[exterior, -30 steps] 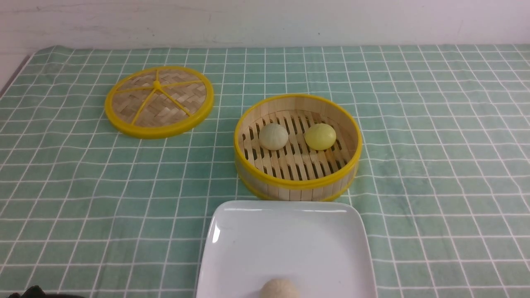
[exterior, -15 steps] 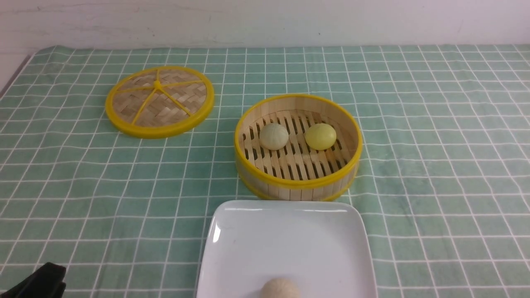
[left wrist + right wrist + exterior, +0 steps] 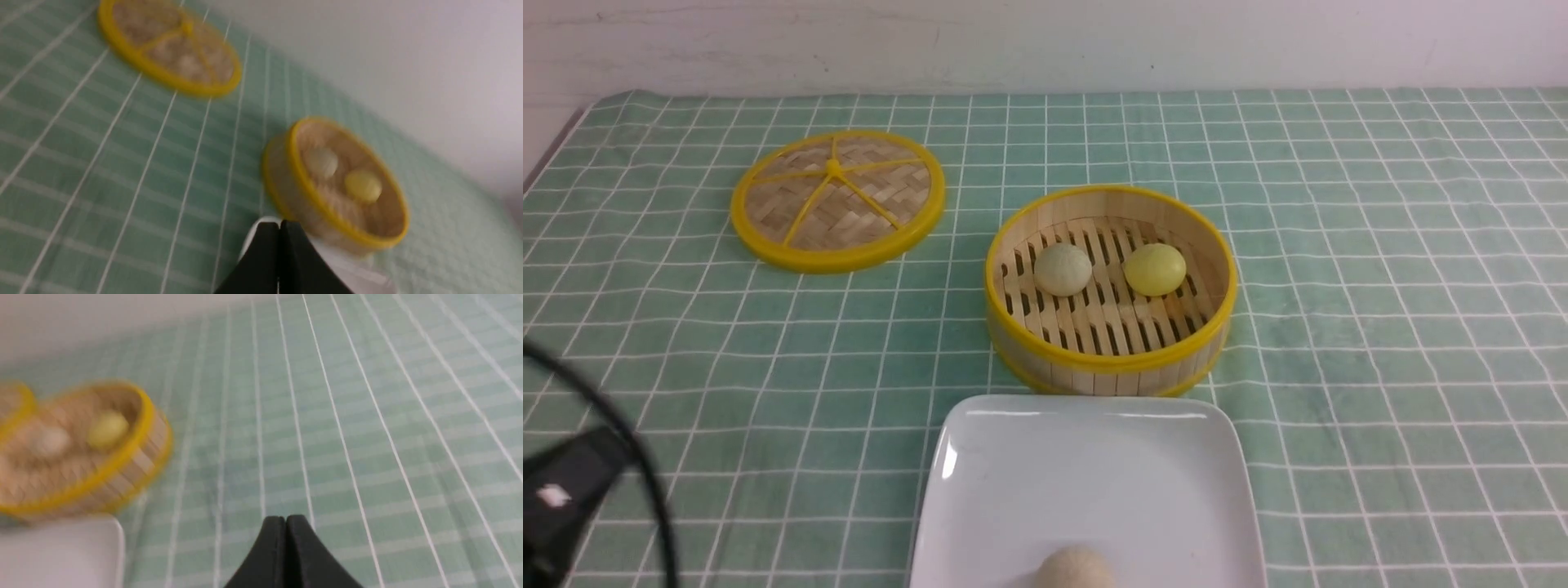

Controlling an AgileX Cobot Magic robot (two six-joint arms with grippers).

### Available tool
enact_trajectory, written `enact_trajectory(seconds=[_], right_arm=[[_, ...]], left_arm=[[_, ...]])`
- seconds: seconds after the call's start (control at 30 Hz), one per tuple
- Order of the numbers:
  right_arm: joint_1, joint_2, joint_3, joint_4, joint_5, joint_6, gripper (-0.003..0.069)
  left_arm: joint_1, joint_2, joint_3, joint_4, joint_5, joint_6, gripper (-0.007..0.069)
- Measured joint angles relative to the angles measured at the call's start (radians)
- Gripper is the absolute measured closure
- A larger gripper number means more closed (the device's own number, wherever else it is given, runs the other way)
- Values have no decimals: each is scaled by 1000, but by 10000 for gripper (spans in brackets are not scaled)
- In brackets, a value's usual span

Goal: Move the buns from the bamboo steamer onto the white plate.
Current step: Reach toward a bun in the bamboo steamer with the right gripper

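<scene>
Cream bun [image 3: 1062, 269], yellow bun [image 3: 1154, 269] — crosswise row

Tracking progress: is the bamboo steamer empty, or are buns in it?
Not empty: the bamboo steamer holds a cream bun and a yellow bun on its slatted floor.

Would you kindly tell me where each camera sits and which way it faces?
Front view: between the arms, facing forward over the white plate, bamboo steamer and lid; left arm at left.
Left wrist view: on that wrist, faces the steamer past the shut left gripper.
Right wrist view: on that wrist, faces the steamer past the shut right gripper.
Shared: all show the steamer's cream bun and yellow bun.
</scene>
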Motion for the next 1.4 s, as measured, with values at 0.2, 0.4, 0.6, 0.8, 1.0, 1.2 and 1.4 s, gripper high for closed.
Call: enact_trajectory(seconds=[0.2,0.4,0.6,0.8,1.0,1.2,1.4], right_arm=[[0,401,-94,41,294,-94,657],[21,665,-201,461,295,-495,654],[185,842,-368,614,226,-634,654],[332,1077,-630,478,168,-542,640],[402,1317,-921,305,110,-445,554],[418,1460,-1061,231,-27,-441,384],[418,1563,-1075,177,-187,-441,251]], left_arm=[[0,355,-49,11,210,42,623],[0,566,-100,-22,257,180,623],[0,617,-121,-109,248,271,615],[0,619,-124,-135,240,297,607],[0,619,-124,-132,236,300,600],[0,619,-124,-129,236,300,591],[0,619,-124,-127,236,300,582]])
